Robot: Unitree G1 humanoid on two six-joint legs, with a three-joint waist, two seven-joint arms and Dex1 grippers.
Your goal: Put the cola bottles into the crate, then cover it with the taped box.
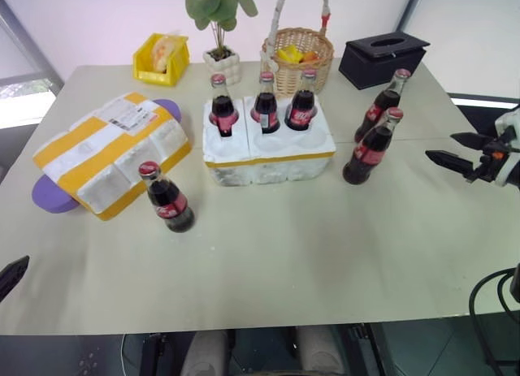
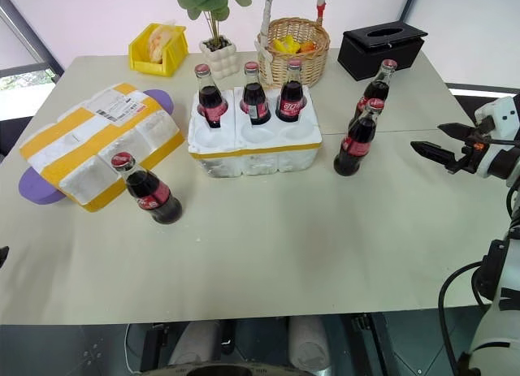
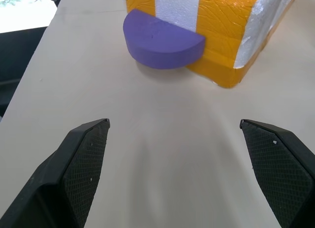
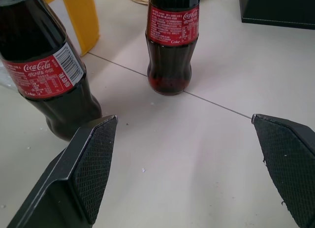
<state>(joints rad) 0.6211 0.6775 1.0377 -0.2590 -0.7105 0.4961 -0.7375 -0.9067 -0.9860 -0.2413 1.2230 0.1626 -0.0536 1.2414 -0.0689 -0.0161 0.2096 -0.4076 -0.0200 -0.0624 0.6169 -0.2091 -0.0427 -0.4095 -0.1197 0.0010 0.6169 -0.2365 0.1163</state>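
Right claw (image 4: 184, 159) spread wide, empty, near two cola bottles (image 4: 173, 41); left claw (image 3: 172, 164) likewise spread, seemingly touching nothing.

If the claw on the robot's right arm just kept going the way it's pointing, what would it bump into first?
Probably the nearer cola bottle of the two standing right of the crate. The open right claw points at it across bare table, though depth is hard to judge.

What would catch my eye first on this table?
Probably the white crate mid-table, with three cola bottles standing in its back row. Left of it lies a yellow-taped box; three more bottles stand loose, two near the open right tool.
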